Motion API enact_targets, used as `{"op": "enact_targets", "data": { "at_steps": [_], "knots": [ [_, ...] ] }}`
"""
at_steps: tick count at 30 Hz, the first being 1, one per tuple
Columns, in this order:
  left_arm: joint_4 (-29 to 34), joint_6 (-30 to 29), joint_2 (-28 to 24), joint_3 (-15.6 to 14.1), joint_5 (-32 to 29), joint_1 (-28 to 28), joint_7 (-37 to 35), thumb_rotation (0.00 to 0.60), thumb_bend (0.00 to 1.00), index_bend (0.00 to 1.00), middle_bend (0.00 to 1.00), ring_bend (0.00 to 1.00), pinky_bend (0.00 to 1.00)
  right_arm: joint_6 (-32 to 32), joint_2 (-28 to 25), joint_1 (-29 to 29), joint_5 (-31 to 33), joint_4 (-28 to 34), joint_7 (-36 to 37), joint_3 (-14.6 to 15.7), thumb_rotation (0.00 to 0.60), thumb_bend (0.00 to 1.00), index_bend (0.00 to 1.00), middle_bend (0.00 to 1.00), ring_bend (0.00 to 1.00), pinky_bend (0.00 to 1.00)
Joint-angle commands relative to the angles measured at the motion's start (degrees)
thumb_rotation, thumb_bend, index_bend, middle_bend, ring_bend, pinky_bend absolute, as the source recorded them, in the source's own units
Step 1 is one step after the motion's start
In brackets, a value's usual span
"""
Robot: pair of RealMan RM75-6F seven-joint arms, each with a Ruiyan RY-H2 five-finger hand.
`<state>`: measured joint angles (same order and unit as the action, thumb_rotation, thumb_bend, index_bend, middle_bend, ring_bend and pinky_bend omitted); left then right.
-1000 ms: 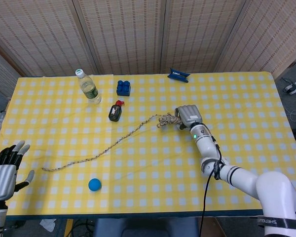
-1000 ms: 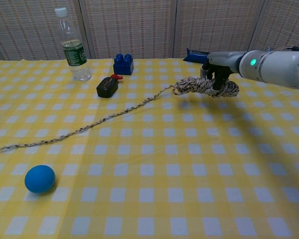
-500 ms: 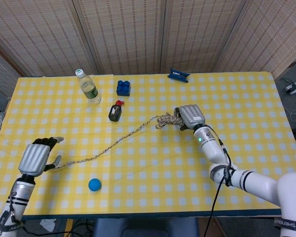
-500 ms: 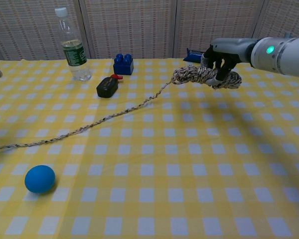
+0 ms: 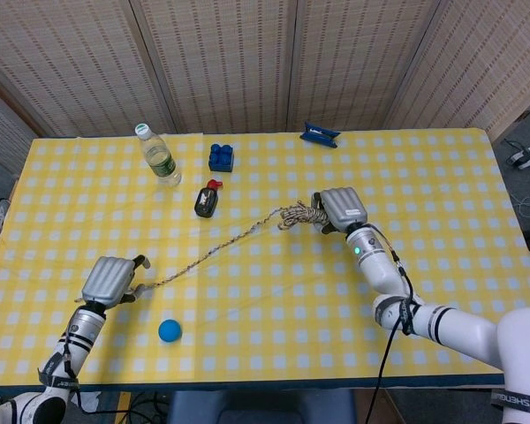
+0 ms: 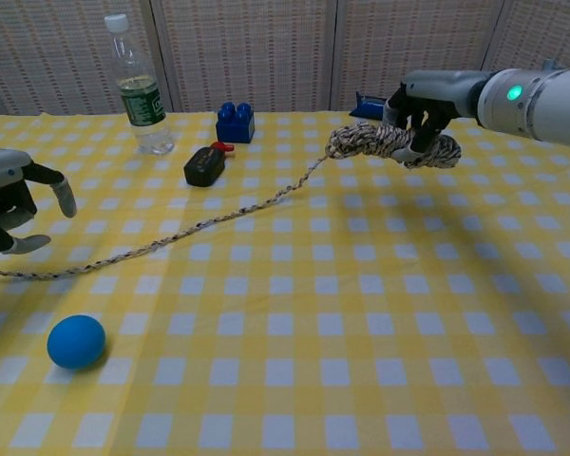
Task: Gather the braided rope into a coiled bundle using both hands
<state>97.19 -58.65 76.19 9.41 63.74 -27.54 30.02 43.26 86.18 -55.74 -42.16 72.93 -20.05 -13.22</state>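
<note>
Over at about 8 o'clock on the table [image 5: 442, 168], the left hand [image 5: 109, 281] sits right above the loose tail of the rope [image 5: 214, 252]. Its fingers [image 6: 65, 197] are curled downward but apart, nothing in them that I can see, and in the chest view the rope passes just under them without clearly touching.

The rope runs in a long diagonal across the table, tail end at 8 o'clock, rising toward 2 o'clock, where it ends in a wad of loops. The right hand [image 5: 343, 209] grips that wad, fingers wrapped around the coils and holding them lifted a bit off the cloth.

So the bit that matters: the free strand lies straight along that 8-to-2 line, and the left hand is way nearer the tail, with the strand heading off at its 2 o'clock. My guess is the left one pinches the tail next and feeds it toward the bundle.

The ball [image 5: 169, 330] sits near the left hand at its 4 o'clock, probably worth not bumping.
</note>
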Motion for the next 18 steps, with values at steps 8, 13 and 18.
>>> {"op": "enact_targets", "data": {
  "at_steps": [8, 13, 18],
  "knots": [
    [-2.6, 0.26, 3.51, -1.86, -4.39, -2.22, 3.18, 0.6, 0.36, 0.5, 0.95, 0.95, 1.0, 0.49, 0.53, -0.44, 1.12, -0.56, -0.59, -0.14, 0.6, 0.44, 0.58, 0.57, 0.46, 0.49],
    [-4.9, 0.21, 5.19, -2.45, -6.52, -3.23, 4.65, 0.6, 0.36, 0.5, 0.96, 0.95, 1.0, 0.65, 1.04, -0.72, 1.79, -0.66, -1.09, -0.13, 0.6, 0.44, 0.58, 0.57, 0.46, 0.49],
    [-6.01, 0.56, 5.82, -2.63, -9.23, -3.9, 5.05, 0.6, 0.36, 0.52, 0.96, 0.96, 1.0, 0.93, 1.07, -0.8, 2.1, -0.38, -1.44, -0.11, 0.6, 0.44, 0.58, 0.57, 0.46, 0.49]
  ]
}}
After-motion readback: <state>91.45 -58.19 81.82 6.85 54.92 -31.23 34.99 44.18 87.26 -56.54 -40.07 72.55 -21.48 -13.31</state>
